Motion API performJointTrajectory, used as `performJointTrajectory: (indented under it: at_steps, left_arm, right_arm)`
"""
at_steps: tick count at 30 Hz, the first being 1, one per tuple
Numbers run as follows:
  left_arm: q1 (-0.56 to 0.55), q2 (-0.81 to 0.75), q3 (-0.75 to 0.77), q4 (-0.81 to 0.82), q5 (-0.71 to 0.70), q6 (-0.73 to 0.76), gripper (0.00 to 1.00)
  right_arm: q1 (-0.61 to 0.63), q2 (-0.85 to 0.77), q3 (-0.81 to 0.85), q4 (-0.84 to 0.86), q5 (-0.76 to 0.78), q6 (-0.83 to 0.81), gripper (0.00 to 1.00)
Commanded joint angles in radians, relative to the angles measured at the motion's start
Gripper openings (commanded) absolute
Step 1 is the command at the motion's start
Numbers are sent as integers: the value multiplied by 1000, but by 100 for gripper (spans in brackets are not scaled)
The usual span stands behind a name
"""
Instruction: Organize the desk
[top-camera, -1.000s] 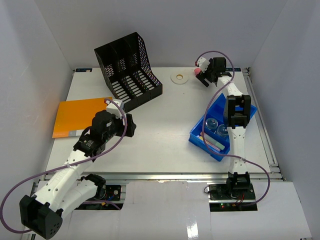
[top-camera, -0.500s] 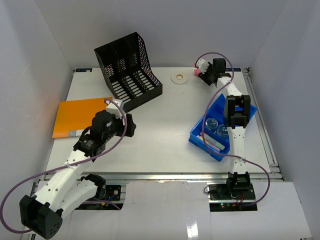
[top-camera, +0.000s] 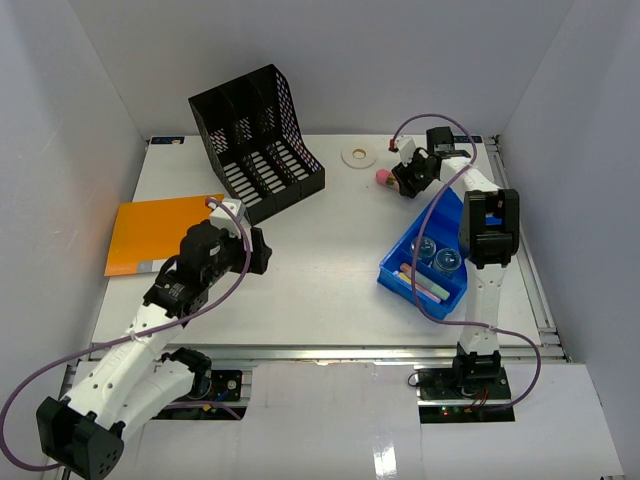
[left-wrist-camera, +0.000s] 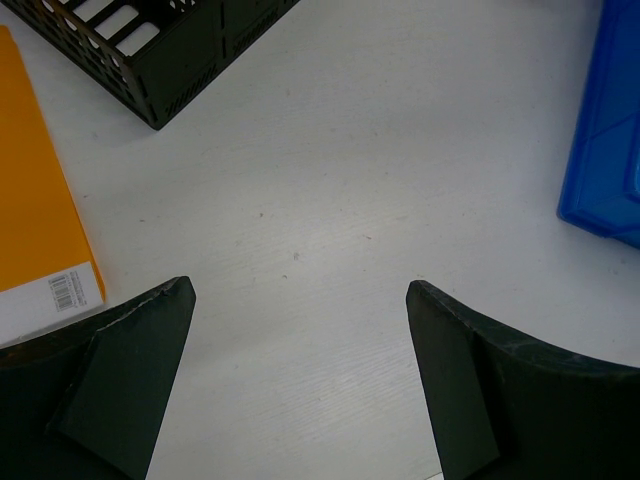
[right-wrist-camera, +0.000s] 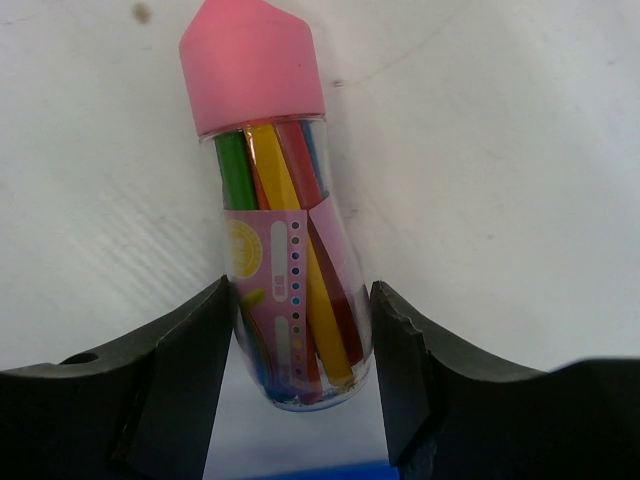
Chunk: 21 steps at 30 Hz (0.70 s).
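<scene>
My right jaws pinch the pink-capped crayon tube (right-wrist-camera: 285, 250) by its body, upper right of the white counter (top-camera: 330, 240) spanning mid-frame, probably bound for the blue bin (top-camera: 402, 285); left jaws gape empty.

Rack (top-camera: 245, 108) behind folder (top-camera: 160, 232), left, bin (top-camera: 405, 288) right — tube (top-camera: 383, 177) behind it, over desk (top-camera: 330, 250)

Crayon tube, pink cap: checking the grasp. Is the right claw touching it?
Touching. Right wrist view shows the right claw with both fingers pressed against the sides of the crayon tube, no gap.
</scene>
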Motion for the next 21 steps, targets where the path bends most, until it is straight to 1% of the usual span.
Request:
performJointTrajectory:
  at_steps: [1, 2, 7, 8, 10, 13, 15, 17, 19, 21]
  left_arm:
    - [5, -33, -6, 20, 26, 0, 98]
    - [5, -35, -5, 20, 28, 1, 98]
    - [5, -50, -6, 22, 28, 3, 98]
    - [5, -51, -6, 22, 28, 1, 98]
    - [5, -55, -7, 22, 28, 3, 98]
    - [5, -53, -7, 23, 28, 1, 98]
    - [5, -53, -8, 25, 28, 0, 98]
    - [5, -55, -8, 25, 28, 0, 98]
    - [5, -56, -6, 26, 28, 1, 98]
    - [5, -58, -8, 26, 28, 0, 98]
  right_arm:
    - [40, -77, -106, -73, -46, 40, 44]
    - [52, -83, -115, -75, -40, 36, 49]
    - [85, -63, -104, -98, 8, 16, 68]
    - [89, -62, -103, -98, 10, 16, 68]
    - [96, -41, -69, -122, 11, 20, 74]
    - [98, -20, -35, -144, 6, 22, 79]
    - [100, -18, -32, -151, 2, 21, 75]
    - [99, -23, -33, -154, -11, 23, 67]
    - [100, -35, -33, -157, -36, 25, 49]
    - [98, -49, -31, -157, -76, 38, 37]
